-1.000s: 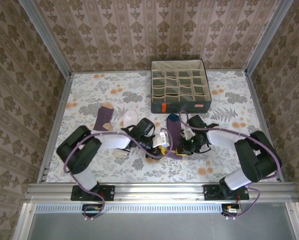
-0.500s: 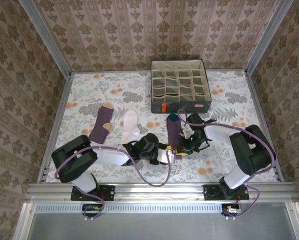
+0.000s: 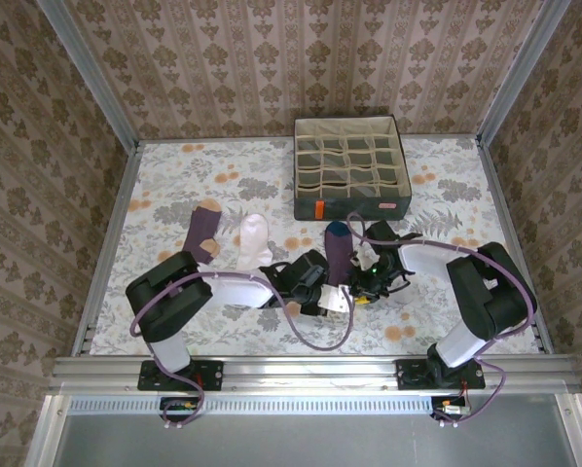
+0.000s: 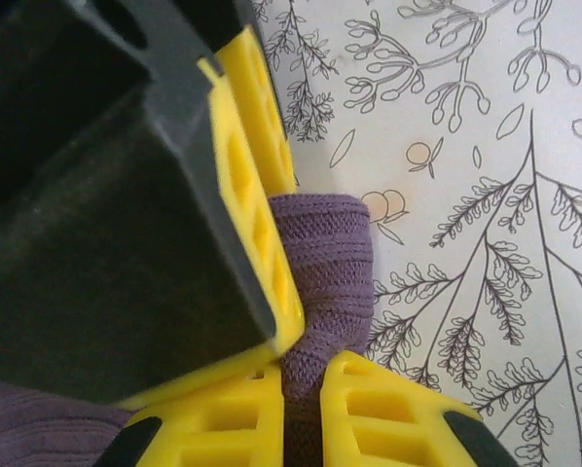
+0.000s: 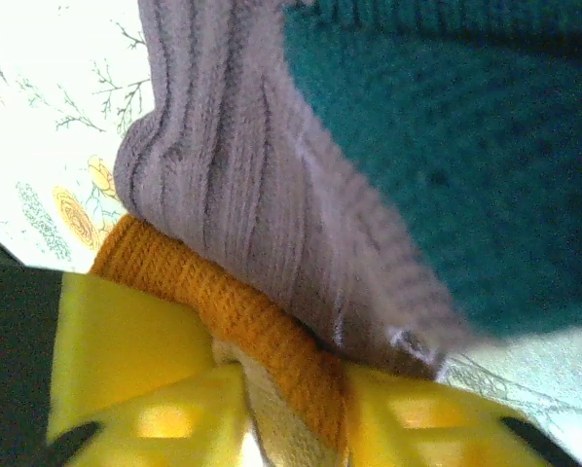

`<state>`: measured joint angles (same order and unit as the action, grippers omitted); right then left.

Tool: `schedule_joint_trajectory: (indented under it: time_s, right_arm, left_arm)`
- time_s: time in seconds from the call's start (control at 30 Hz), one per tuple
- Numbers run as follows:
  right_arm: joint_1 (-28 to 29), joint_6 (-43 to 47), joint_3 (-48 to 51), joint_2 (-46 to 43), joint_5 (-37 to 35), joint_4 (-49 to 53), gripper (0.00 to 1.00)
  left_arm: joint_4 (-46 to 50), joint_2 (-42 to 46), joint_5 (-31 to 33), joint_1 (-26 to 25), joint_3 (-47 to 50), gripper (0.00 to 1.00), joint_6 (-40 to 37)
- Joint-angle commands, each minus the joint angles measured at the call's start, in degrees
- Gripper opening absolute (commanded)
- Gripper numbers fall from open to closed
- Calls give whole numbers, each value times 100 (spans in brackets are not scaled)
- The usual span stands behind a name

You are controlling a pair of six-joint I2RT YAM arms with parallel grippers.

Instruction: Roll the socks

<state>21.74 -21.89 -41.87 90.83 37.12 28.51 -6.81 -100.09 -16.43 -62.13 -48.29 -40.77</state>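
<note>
– Left gripper [image 4: 296, 358] is clamped on a fold of the teal-heeled sock [image 3: 338, 248], and the right gripper [image 5: 293, 418] is partly open around its orange cuff [image 5: 223, 302]. The sock lies just below centre of the overhead frame.
– What might fail?
– The left bite looks shallow (only an edge of knit sits between the jaws), so a tug could pull the fabric free and let the fold spring open.
– And the arms?
– They crowd together at lower centre. Turning the roll could knock one against the other, or drag the sock across the table [image 3: 447, 209].
</note>
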Motion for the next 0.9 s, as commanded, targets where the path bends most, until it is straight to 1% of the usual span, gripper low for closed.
schedule_joint_trajectory:
  time_s: [0.0,0.07,0.17,0.2,0.23,0.37,0.47,0.57,0.67,0.77,0.87]
  right_arm:
    - [-61,71,290,-442,7,-93,45]
    - [-94,114,425,-775,44,-236,50]
    - [-126,112,661,-1332,-167,-357,53]
    - [-125,88,725,-1455,-216,-408,53]
    - [-126,43,815,-1587,-264,-466,53]
    - [-117,-75,1067,-1959,-520,-633,54]
    - [-108,-87,1169,-2068,-590,-754,54]
    - [-86,-99,1190,-2027,-597,-865,53]
    - [-49,-143,1197,-1831,-467,-1019,53]
    - [18,-252,1224,-1578,-305,-1241,52]
    - [123,-311,1216,-1364,-230,-1360,48]
  left_arm:
    - [1093,-345,-881,240,-185,0,609]
    - [1342,-441,-1278,364,-336,0,855]
    - [1664,-642,-1873,497,-591,0,1244]
    - [1736,-711,-1998,536,-667,0,1367]
    - [1819,-790,-2322,584,-751,0,1512]
    - [1999,-1060,-3076,816,-1049,0,2064]
    - [2048,-1225,-3497,962,-1216,0,2434]
    - [2033,-1391,-3768,1099,-1351,0,2777]
    - [1800,-1496,-3876,1190,-1358,0,3106]
    - [1577,-1562,-3849,1233,-1323,0,3339]
    - [1494,-1625,-3750,1274,-1317,0,3493]
